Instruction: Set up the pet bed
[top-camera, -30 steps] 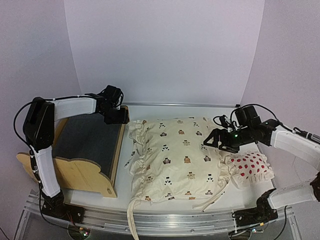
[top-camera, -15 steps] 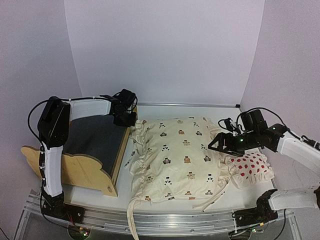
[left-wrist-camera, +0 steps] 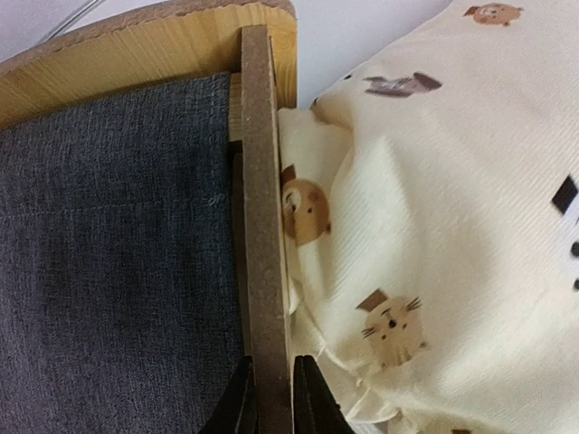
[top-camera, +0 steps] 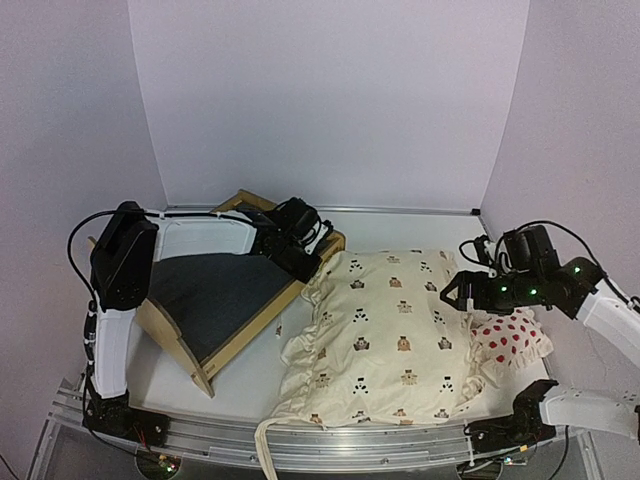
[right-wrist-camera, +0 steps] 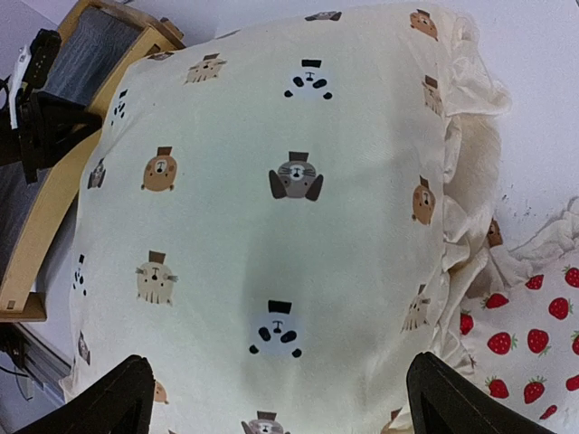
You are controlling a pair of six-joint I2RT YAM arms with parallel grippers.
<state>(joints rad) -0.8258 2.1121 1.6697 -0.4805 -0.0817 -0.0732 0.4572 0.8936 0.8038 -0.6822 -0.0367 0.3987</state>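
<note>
So the pet bed (top-camera: 215, 295) has swung round. A second ago it sat square along the left side of the table (top-camera: 245, 390); now it lies diagonally, far end shoved toward the middle. The cushion (top-camera: 390, 330) got pushed right with it and covers more of the strawberry pillow (top-camera: 515, 335) than before. The left gripper (top-camera: 300, 245) was part open back then and is now pinched tight on the bed's side rail (left-wrist-camera: 264, 226). From its wrist camera you can see one finger either side of the board at the bottom edge (left-wrist-camera: 270, 411). The right gripper (top-camera: 470, 292) has drifted a bit to the right, jaws still spread wide, gripping nothing. It hangs over the cushion's right-hand edge (right-wrist-camera: 289, 208).

Inside the bed it's just the dark grey fabric base, in full view. The cushion's ruffle is bunched right up against the outside of that rail (left-wrist-camera: 434, 226), touching it.

Room-wise, the bed's near corner sits close to the table's front edge. There's a wedge of bare table between the bed and the cushion on the near side, plus a bare strip along the back wall. The cushion's front edge is nearly at the front rail, with one tie (top-camera: 265, 450) dangling over it. The pillow (right-wrist-camera: 534, 334) is tucked in close to the right wall.
</note>
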